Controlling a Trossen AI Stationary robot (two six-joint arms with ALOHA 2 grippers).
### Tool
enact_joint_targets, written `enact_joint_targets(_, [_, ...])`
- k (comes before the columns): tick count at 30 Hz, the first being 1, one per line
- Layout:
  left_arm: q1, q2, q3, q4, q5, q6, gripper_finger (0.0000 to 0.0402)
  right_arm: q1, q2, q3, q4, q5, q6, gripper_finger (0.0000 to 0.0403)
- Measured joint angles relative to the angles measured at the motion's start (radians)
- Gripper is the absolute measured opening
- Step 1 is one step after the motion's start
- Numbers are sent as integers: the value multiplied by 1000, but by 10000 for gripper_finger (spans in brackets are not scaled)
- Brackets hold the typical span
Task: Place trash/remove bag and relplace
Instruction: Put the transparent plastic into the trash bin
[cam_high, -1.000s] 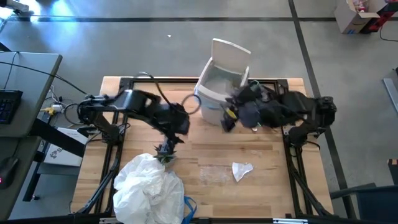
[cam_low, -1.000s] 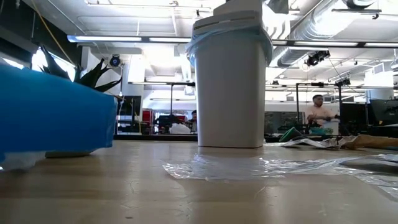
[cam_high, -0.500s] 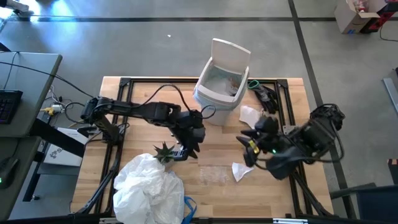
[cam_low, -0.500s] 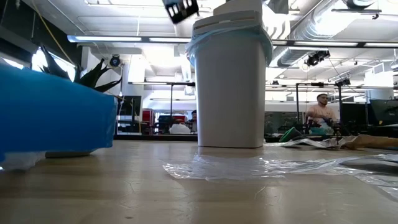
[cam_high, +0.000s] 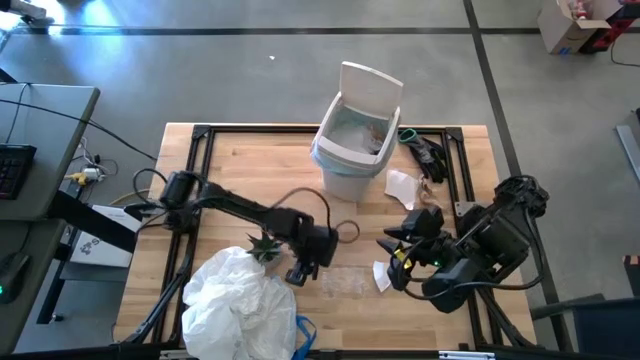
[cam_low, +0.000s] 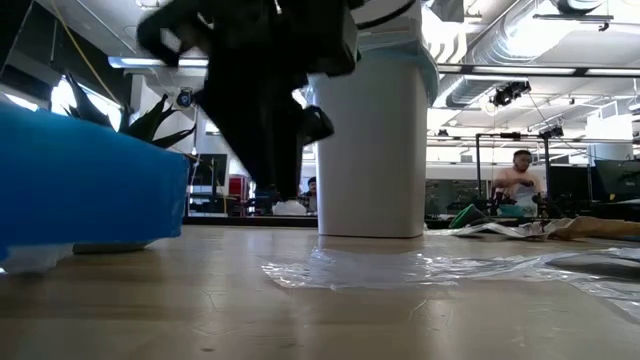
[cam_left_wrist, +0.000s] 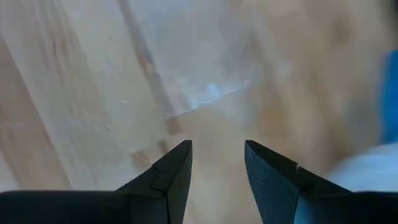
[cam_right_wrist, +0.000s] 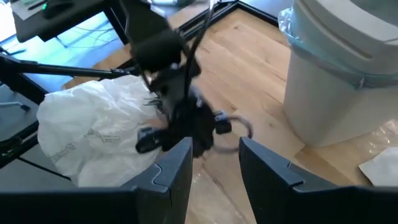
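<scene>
Overhead, left gripper (cam_high: 297, 274) hangs parted and empty beside a clear wrapper (cam_high: 345, 281); right gripper (cam_high: 385, 246), parted and empty, hovers by white scrap (cam_high: 386, 274). Low view: blue bag (cam_low: 318, 68) lines the white bin (cam_low: 372, 150).

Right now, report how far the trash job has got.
Done: the white bin wears a light-blue liner with some trash inside. In hand: the left gripper, open and empty, hangs over a clear plastic wrapper; the right gripper is open too. Left: the wrapper, white paper scraps, then swapping the bag.
</scene>
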Motion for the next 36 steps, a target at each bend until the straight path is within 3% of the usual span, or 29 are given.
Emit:
enact_joint_targets(4, [-40, 66, 0, 42, -84, 57, 133, -3, 0, 0, 0, 2, 2, 118])
enact_joint_targets(18, [-53, 62, 18, 246, 40, -91, 133, -14, 0, 0, 0, 17, -24, 118])
enact_joint_targets(36, [-55, 181, 23, 249, -22, -97, 129, -37, -1, 0, 0, 17, -33, 118])
